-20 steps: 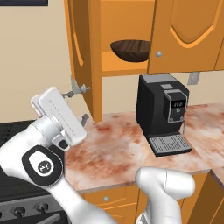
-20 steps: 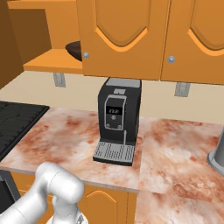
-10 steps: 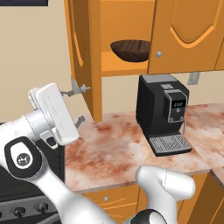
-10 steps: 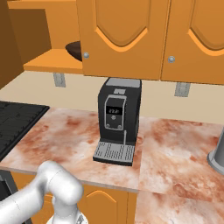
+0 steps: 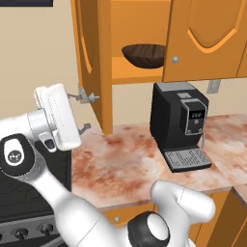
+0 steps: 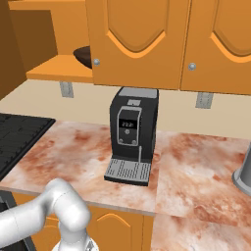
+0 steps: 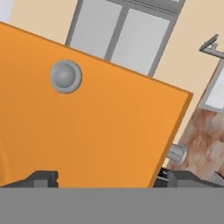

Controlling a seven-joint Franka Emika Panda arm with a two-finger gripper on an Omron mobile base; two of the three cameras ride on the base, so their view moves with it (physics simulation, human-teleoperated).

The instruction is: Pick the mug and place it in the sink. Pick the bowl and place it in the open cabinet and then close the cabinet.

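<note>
The gripper stands spread wide, nothing between its thin grey fingers, which point at the outer face of the cabinet's swung-open left door (in the hand view one dark tip sits on each side of the door's lower edge). That door is a smooth orange slab with an arched raised panel, and the hand view shows its flat face with a small round silver knob close in front of the camera. I cannot tell whether the fingers touch the wood. The door's free edge juts out over the counter, a glossy mottled red-brown stone top, with bare counter beneath and to the right of it. Left of the hand lies a black stove.

The bowl, dark brown with a ribbed outside, sits inside the cabinet on its shelf, up and to the right of the hand, behind the door. The right door is shut. Below it stands a boxy black coffee machine with a grey drip grille.
</note>
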